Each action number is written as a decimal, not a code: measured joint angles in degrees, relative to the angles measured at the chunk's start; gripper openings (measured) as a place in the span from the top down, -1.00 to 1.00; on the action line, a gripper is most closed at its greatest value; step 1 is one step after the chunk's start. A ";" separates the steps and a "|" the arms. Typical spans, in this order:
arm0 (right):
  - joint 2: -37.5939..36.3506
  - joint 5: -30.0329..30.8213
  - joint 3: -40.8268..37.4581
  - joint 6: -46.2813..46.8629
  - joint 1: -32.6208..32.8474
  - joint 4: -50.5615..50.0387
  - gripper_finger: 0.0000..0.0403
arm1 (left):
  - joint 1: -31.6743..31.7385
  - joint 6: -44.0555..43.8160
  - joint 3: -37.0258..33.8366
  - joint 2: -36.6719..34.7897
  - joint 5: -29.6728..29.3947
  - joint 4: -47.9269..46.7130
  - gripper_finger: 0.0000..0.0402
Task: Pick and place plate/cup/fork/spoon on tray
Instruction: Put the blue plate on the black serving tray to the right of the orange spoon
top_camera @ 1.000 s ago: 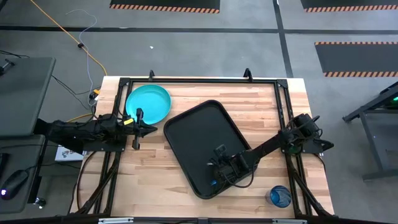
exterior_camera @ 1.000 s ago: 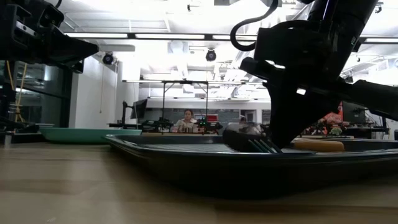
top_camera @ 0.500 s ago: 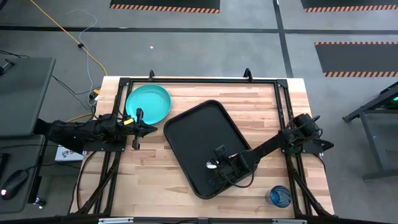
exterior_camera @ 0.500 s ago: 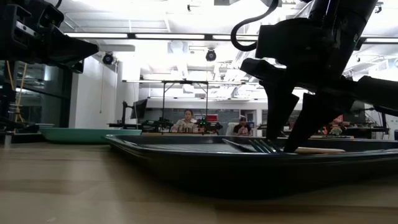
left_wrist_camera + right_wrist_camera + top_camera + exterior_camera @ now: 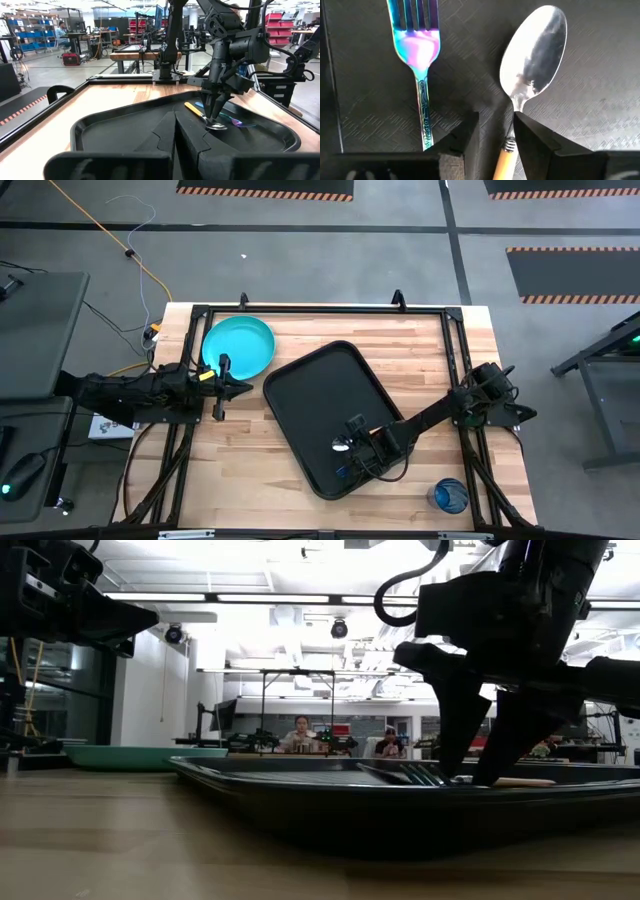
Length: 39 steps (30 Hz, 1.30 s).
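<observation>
Your right gripper [image 5: 495, 131], fingers spread, straddles the spoon [image 5: 532, 55] beside the fork [image 5: 417, 45] near the tray's [image 5: 300, 395] front edge.

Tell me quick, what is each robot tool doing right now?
Left tool: closed, holding nothing, waiting beside the plate.
Right tool: open over the tray, straddling the spoon handle, not gripping; the fork lies beside it.
</observation>
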 joint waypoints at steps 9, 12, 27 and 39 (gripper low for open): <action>0.00 -1.44 0.00 1.04 0.00 -0.33 0.44 | 0.00 0.00 -0.02 0.00 0.00 0.00 1.00; 0.00 -1.58 0.00 1.26 0.00 -0.33 0.44 | 0.00 0.01 0.00 0.02 0.00 -0.01 1.00; -0.10 -4.72 0.02 8.63 -0.02 -0.86 0.30 | -0.02 0.02 0.00 0.02 0.00 0.00 1.00; -4.12 -7.83 0.02 9.94 0.00 -3.36 -0.08 | -0.02 0.02 0.00 0.00 -0.02 -0.02 1.00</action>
